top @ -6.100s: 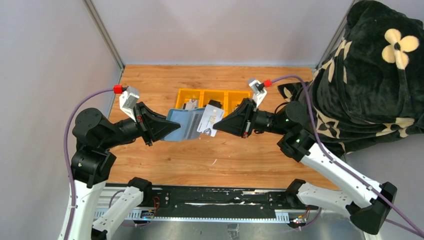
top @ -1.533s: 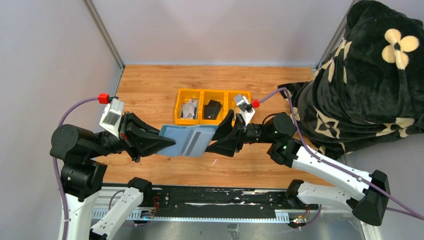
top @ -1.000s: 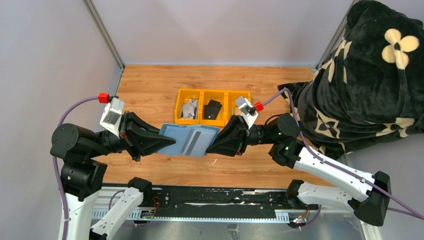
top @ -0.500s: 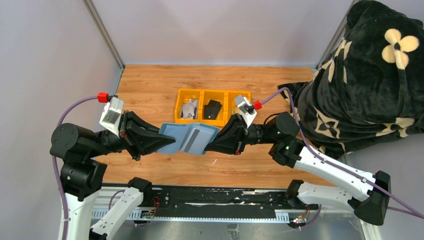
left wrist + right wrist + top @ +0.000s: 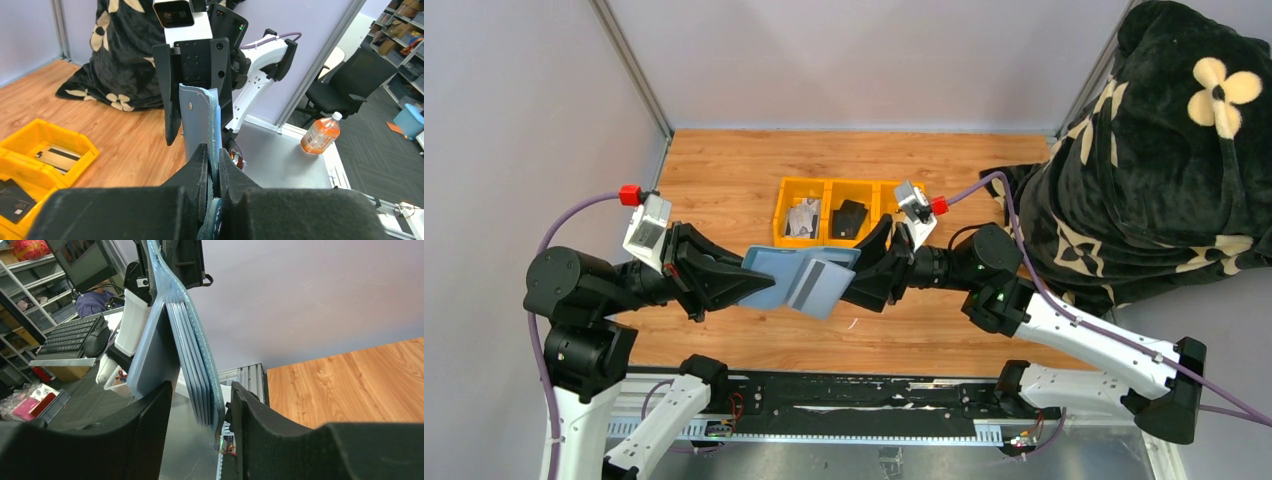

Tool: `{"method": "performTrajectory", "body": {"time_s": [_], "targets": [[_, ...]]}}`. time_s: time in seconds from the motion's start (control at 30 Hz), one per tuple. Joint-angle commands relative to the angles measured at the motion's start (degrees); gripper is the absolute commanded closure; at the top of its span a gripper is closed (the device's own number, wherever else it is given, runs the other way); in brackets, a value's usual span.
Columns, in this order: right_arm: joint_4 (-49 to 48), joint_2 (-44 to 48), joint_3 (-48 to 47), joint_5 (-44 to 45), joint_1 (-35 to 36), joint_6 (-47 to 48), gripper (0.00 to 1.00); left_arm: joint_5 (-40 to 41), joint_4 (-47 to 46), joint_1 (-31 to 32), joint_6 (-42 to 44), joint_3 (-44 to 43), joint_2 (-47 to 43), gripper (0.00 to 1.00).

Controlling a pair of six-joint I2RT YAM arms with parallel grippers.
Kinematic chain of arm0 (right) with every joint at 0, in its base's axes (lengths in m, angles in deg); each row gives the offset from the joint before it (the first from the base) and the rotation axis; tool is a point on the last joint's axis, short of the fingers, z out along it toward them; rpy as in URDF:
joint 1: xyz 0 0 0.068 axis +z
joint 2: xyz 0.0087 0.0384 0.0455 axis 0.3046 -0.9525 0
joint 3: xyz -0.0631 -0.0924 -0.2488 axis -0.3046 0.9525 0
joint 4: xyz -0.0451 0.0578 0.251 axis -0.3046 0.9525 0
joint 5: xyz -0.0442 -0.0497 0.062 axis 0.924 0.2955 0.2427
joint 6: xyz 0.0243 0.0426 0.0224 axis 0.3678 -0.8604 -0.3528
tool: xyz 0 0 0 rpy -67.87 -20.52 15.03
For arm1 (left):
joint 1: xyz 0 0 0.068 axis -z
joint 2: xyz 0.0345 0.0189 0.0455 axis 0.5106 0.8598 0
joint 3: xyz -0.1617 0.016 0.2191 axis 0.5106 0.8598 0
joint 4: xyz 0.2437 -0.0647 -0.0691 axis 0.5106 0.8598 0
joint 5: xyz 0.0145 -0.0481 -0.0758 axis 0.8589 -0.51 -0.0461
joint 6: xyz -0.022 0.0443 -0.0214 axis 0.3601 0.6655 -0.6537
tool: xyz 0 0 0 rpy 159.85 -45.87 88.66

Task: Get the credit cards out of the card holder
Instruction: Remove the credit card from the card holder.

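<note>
Your left pincer [image 5: 212, 156] is pinching the card holder [image 5: 796, 279]; your right pincer [image 5: 200, 392] is straddling its far end, spread, perhaps not touching.

Holder [image 5: 802, 280] btwn L tool [image 5: 747, 282] & R tool [image 5: 856, 284]; tray [image 5: 828, 181] behind, on table [image 5: 724, 170].

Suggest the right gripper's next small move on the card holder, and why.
Probably ease the right gripper forward a little and close on the slotted edge of the blue-grey folding card holder. Its jaws stand open, straddling that edge, while the left gripper is shut on the opposite end, holding it in the air. What the slots hold can be seen only in part: a card with a grey stripe.
</note>
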Motion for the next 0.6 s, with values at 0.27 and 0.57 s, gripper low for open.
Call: {"method": "performTrajectory", "body": {"time_s": [0.27,0.57], "targets": [[-4.0,-3.4,-5.0,4.4,9.1,1.8,0.24,1.5,2.4,-0.3,4.8,-0.2,-0.7,1.0],[10.9,-7.8,-12.7,33.8,15.8,11.5,0.45,-0.2,-0.1,-0.3,2.3,1.7,-1.9,1.0]]}}
